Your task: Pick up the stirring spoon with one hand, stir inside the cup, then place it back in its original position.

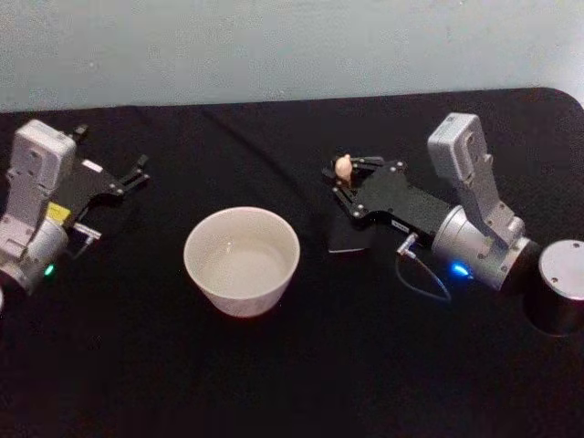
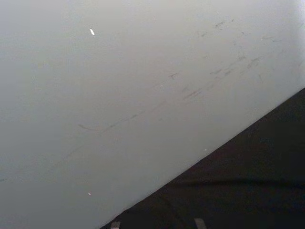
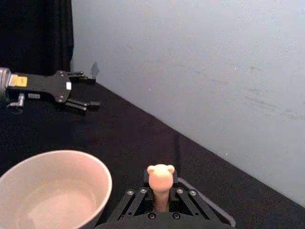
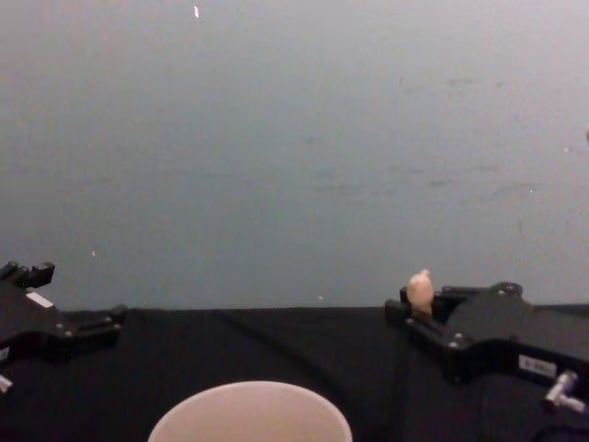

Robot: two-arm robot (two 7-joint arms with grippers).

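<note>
Closest to us, the cup point(image 1: 242, 260) sits upright on the black table point(image 1: 274, 383), round and pale, its wide mouth facing up. It stands alone, with neither arm touching it.

Just beyond it and off to the right is the right gripper point(image 1: 347, 182), reaching in low over the table from the right side. Its fingers are pinched tight on the spoon point(image 1: 344, 167). The spoon stands upright, its beige knob poking up above the black fingers, and the chest view shows that knob sitting just proud of the gripper. The stem and the bowl are hidden below the fingers. Under the gripper lies the dark grey holder point(image 1: 349, 242), near the cup's right side but apart from it. Whether the spoon's lower end is inside the holder, I cannot tell.

Over on the left, well clear of the cup, the left gripper point(image 1: 139, 173) hangs idle above the table, its two fingers spread apart and gripping nothing.

At the back, the plain pale wall point(image 1: 274, 46) closes off the table's far edge.
</note>
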